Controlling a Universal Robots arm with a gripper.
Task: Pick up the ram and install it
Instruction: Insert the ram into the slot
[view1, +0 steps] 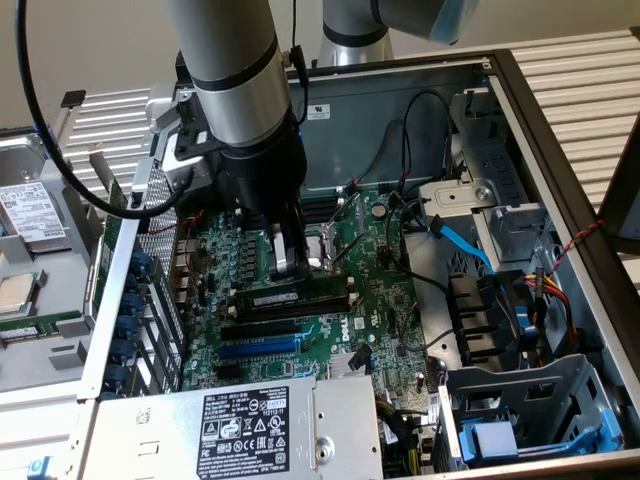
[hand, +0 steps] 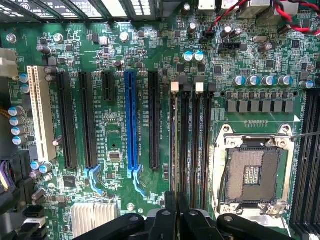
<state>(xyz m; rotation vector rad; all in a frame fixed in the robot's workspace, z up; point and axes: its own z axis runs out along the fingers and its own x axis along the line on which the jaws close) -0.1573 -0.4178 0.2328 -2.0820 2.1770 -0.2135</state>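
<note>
Green-black and slot-length, the ram (view1: 297, 298) stands on edge in a black memory slot near the middle of your motherboard (view1: 385, 300). It lies between the bare processor socket (view1: 318, 248) and the long blue expansion slot (view1: 258, 348). Your pincer (view1: 283, 264) hangs just above it, pinched narrow; you cannot tell whether it touches the stick's top edge.

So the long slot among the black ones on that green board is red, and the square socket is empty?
Not red: the long slot is blue, as the wrist view shows. It does stand among black slots on the green board, and the square socket is empty.
</note>
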